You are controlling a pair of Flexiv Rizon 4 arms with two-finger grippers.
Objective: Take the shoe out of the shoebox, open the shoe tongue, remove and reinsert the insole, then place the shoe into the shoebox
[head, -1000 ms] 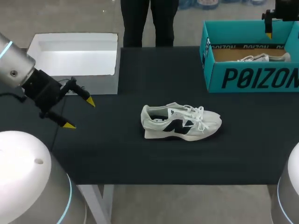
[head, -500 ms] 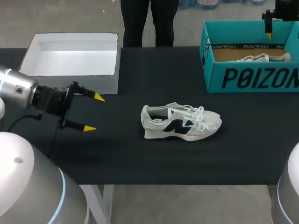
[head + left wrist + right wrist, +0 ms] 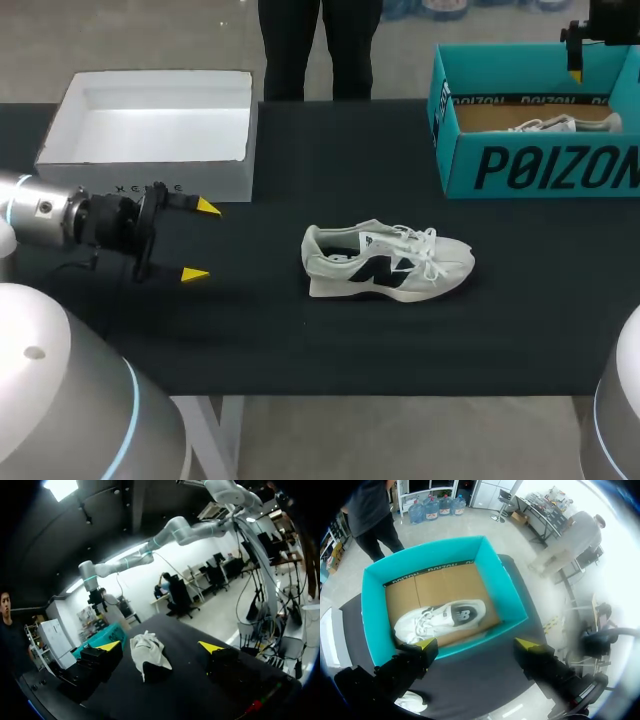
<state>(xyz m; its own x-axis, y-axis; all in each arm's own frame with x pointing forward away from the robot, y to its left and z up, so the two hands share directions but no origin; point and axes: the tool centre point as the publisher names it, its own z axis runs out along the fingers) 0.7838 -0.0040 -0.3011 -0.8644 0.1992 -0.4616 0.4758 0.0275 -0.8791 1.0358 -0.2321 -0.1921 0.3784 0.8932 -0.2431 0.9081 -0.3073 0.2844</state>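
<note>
A white sneaker with a dark logo [image 3: 385,262] stands on its sole in the middle of the black table, toe to the right. My left gripper [image 3: 200,240] hovers open well to its left, fingers pointing at the heel; in the left wrist view the sneaker [image 3: 149,652] lies ahead of the open gripper [image 3: 159,646], apart from it. The teal shoebox [image 3: 540,165] stands at the back right with a second white sneaker [image 3: 560,123] inside. My right gripper [image 3: 476,644] hangs open high above the shoebox [image 3: 505,590] and the second sneaker [image 3: 440,620].
A white open box [image 3: 150,125] sits at the table's back left corner, just behind my left gripper. Bare black tabletop [image 3: 300,340] surrounds the sneaker.
My left arm has swung lower, and its gripper has turned level and moved right towards the sneaker. The right arm, the sneakers and the boxes have not moved.
</note>
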